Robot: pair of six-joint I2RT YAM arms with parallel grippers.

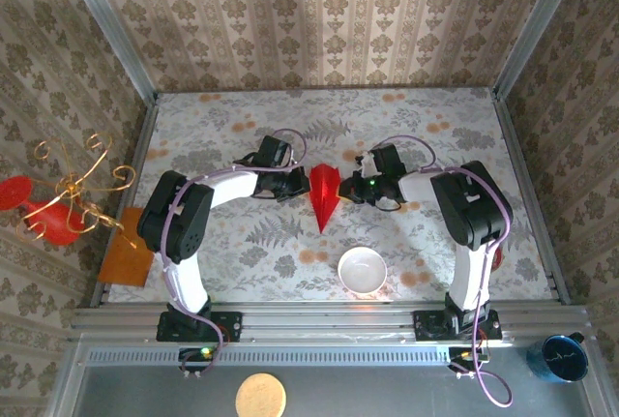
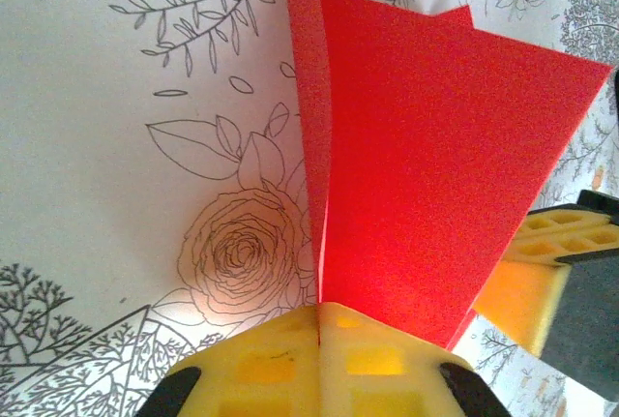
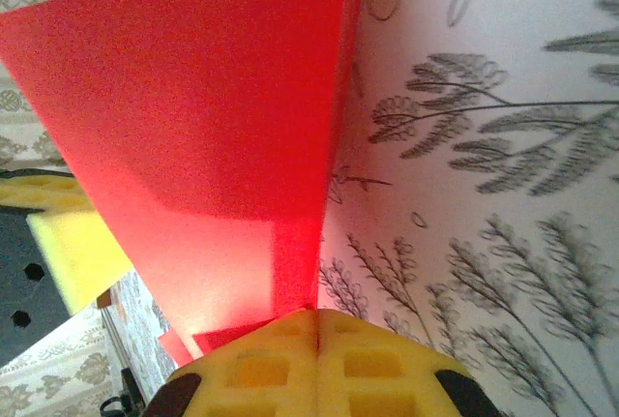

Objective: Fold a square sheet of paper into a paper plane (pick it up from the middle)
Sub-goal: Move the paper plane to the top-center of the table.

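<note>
white bowl (image 1: pixel 362 269) near paper plane (image 1: pixel 324 194), board (image 1: pixel 127 259) far left

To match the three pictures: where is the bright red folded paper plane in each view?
Top external: the bright red folded paper plane is near the centre, tip toward the bottom edge.
Left wrist: the plane runs from the centre to the right edge.
Right wrist: the plane runs from the upper left to the centre.
Shared landmark: the white flower-printed table cover.
</note>
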